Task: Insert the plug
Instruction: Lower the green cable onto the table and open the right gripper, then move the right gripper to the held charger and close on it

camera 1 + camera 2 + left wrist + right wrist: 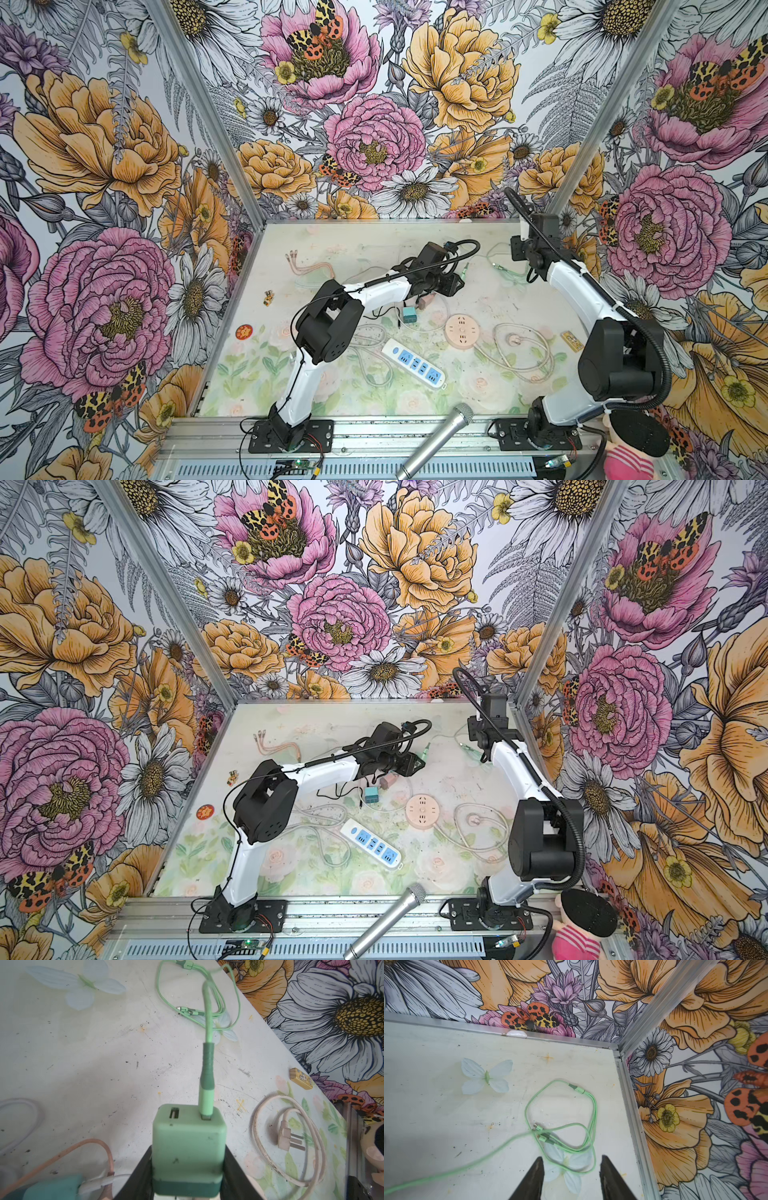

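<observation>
The charger (188,1142) is clamped between the part-closed jaws of the left gripper (188,1167), over the table (83,1064) — the green plug (205,1105) is seated in one of the charger's two slots. From the charger the cable (593,1118) is run out to a loose coil — above that coil, well apart from the charger, the right gripper (571,1169) is held with jaws apart and nothing between them

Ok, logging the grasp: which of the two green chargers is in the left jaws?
The pale green charger, with the green cable plugged into it. The darker teal charger lies on the table, outside the jaws.
</observation>
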You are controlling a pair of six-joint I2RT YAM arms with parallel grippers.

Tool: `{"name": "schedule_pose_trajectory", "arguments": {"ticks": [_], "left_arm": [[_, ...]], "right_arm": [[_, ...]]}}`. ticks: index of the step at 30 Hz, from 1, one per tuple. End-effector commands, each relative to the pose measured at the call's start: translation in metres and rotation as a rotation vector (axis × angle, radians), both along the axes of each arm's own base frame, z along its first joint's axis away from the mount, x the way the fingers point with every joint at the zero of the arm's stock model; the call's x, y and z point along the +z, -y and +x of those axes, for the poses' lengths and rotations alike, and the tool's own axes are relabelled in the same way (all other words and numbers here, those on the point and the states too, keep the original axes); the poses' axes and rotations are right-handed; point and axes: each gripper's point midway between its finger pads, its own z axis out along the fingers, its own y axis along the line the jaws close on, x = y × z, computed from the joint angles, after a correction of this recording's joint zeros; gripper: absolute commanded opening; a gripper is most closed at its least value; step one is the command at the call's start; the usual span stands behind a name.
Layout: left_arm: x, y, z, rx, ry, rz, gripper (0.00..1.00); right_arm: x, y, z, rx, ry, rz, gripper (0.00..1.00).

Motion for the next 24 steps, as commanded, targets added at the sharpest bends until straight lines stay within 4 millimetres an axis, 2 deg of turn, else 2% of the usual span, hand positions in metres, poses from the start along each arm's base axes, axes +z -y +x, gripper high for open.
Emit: {"name": "schedule_pose_trajectory", "arguments": {"ticks": [1,4,6,13,24], "left_arm": [[0.015,0.02,-0.002,-0.058,0.037,-0.049,0.39],[0.011,0.025,-0.005,-0.086,0.047,-0.046,0.39],[0.008,0.028,-0.008,-0.104,0.047,-0.057,0.39],[0.026,0.032,-0.019,-0.181,0.103,-0.114,0.39],[0.039,0.035,-0.022,-0.242,0.164,-0.139,0.4]], "right_arm": [[0.029,-0.02,-0.021,0.051,0.065,0.129,0.48],[0.038,-0.041,-0.039,0.118,0.087,0.251,0.51],[0.037,-0.056,-0.048,0.165,0.074,0.332,0.51],[-0.003,-0.087,-0.068,0.209,-0.078,0.531,0.49],[-0.024,-0.125,-0.089,0.292,-0.17,0.623,0.49]]}}
